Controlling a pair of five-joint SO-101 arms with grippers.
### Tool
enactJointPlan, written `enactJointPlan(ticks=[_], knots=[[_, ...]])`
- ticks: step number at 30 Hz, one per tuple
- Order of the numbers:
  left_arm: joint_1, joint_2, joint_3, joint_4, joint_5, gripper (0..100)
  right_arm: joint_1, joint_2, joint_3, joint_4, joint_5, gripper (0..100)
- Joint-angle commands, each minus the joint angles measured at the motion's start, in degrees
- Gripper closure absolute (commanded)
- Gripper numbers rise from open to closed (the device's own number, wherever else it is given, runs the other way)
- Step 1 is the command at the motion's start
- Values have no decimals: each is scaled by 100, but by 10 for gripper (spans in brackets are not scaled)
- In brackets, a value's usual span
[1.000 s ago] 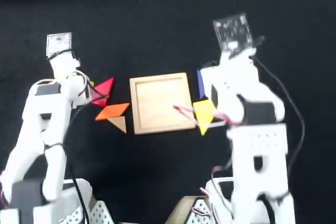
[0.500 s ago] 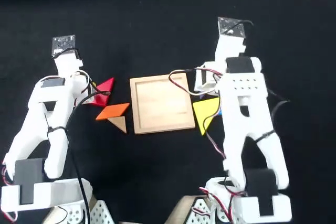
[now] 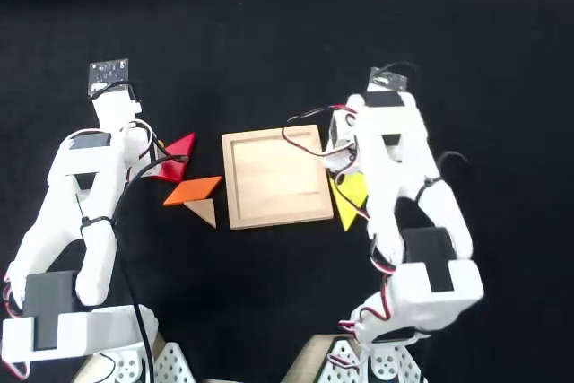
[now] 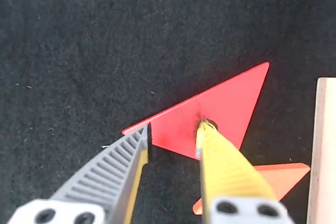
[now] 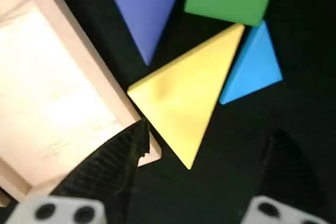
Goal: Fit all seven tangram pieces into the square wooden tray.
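Yellow triangle (image 5: 181, 103) lies flat just beside the wooden tray (image 5: 84, 51), directly under the right gripper (image 5: 209, 135), whose fingers spread astride it, so that arm is nearer; the left gripper (image 4: 176, 128) sits open at the red triangle (image 4: 226, 98) across the tray.

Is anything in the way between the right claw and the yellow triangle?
No, nothing visible is. The yellow triangle lies bare just ahead of the open right claw, beside the tray.
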Motion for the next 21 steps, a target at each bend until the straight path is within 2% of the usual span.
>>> enactJointPlan(ticks=[1, 5, 21], knots=[[-31, -26, -277, -97, 53, 840, -88, 66, -365, -79, -141, 648], [-22, -26, -277, -97, 53, 841, -88, 171, -321, -334, -378, 645], [-22, -26, -277, -88, 53, 841, -193, 787, -365, -1055, -413, 645]])
